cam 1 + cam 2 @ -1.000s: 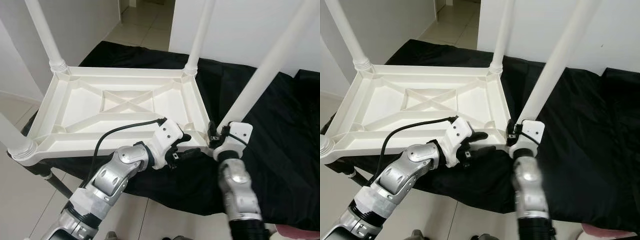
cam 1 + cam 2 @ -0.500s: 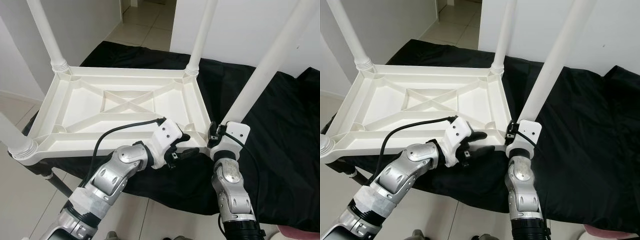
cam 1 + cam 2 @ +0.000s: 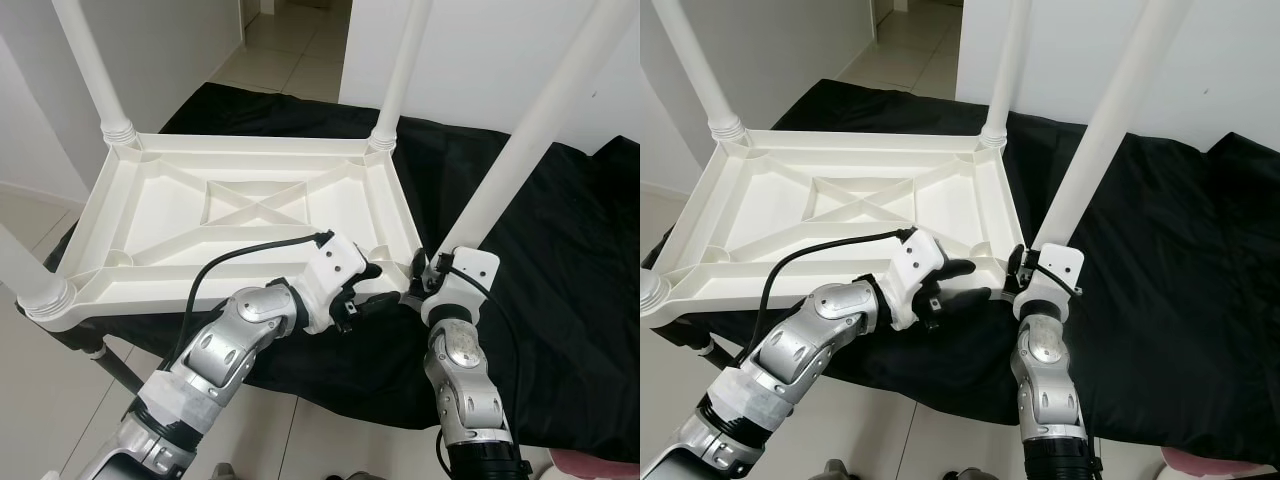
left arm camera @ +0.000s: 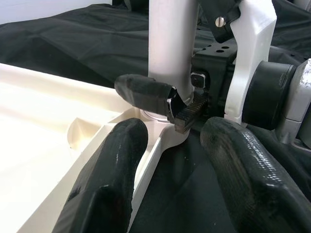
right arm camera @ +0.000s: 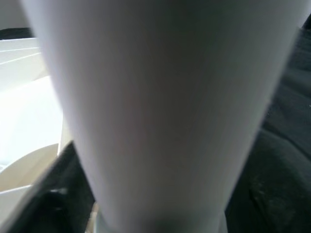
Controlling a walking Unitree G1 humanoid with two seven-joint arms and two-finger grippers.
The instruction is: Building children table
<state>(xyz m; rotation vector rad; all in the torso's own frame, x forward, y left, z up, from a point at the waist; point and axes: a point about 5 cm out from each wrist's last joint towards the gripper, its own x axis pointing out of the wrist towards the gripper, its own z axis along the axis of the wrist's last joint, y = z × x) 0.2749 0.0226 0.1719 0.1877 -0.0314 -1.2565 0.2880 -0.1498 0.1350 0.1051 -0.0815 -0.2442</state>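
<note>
The rim is straddled near the near right corner of the inverted white table top by the spread-fingered left gripper, while the fourth leg is clenched at that corner's socket by the right gripper, presumably for seating.

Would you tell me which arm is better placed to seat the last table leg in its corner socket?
Right, probably. The right end effector already grips the leg at its base over the corner. The left end effector is open, straddling the tabletop rim beside it.
</note>
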